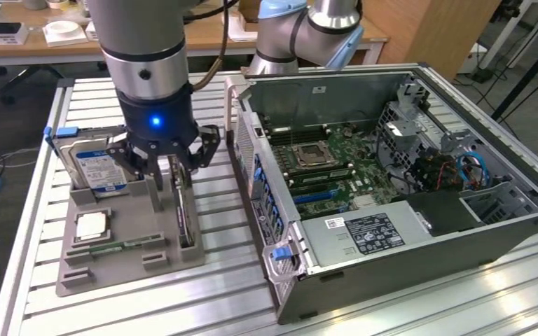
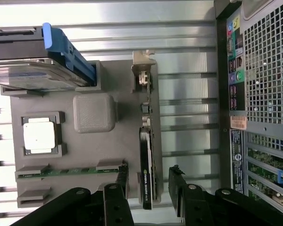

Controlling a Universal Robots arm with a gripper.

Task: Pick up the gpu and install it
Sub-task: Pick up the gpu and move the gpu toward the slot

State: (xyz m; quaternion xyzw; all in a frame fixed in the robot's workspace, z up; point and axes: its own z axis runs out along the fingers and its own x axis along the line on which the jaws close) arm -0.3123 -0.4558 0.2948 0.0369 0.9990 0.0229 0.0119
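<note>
Gripper (image 2: 149, 168) open, its 2 fingers (image 2: 121, 178) straddling the gpu (image 2: 147, 150), which stands on edge in the tray (image 2: 111, 150); not yet gripped or lifted, so pickup and install both remain

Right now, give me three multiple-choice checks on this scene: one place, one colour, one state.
1. Where is the gpu? A lifted in the air; B on edge in the grey tray; C lying flat.
2. Colour of the clip on the hard drive? A red; B yellow; C blue.
3. Gripper fingers? A open, one each side of the gpu; B shut on the gpu; C shut on the hard drive.
Key: B, it stands in a tray slot; C, the clip is blue; A, gaps show beside the card.
</note>
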